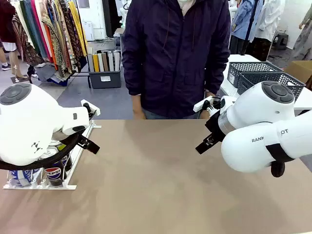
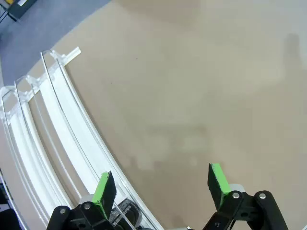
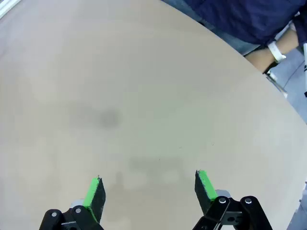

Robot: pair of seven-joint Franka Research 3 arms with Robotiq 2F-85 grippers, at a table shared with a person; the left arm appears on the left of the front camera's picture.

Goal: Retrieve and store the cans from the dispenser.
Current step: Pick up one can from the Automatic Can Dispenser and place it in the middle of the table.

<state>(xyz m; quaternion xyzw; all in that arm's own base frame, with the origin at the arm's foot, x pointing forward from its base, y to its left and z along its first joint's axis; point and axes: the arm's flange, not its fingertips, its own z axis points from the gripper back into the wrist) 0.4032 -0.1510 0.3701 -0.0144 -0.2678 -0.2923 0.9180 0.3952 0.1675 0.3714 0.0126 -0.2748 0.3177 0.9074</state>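
Looks like step zero: the cans [image 1: 53, 171] sit in the dispenser [image 1: 63, 186] at the left edge of the desk [image 1: 156, 185], under the left arm, none pulled or stored yet. The left end effector [image 2: 160, 182] has its fingers apart and empty, hovering just beside the rails. The right end effector [image 3: 151, 187] is also apart and empty, over bare desk.

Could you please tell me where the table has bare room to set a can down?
The widest bare stretch of table lies in the middle, between the dispenser on the robot's left and the right arm, from the near edge to the person. It is crowded at the left, where the cans sit in the dispenser beneath the left arm.
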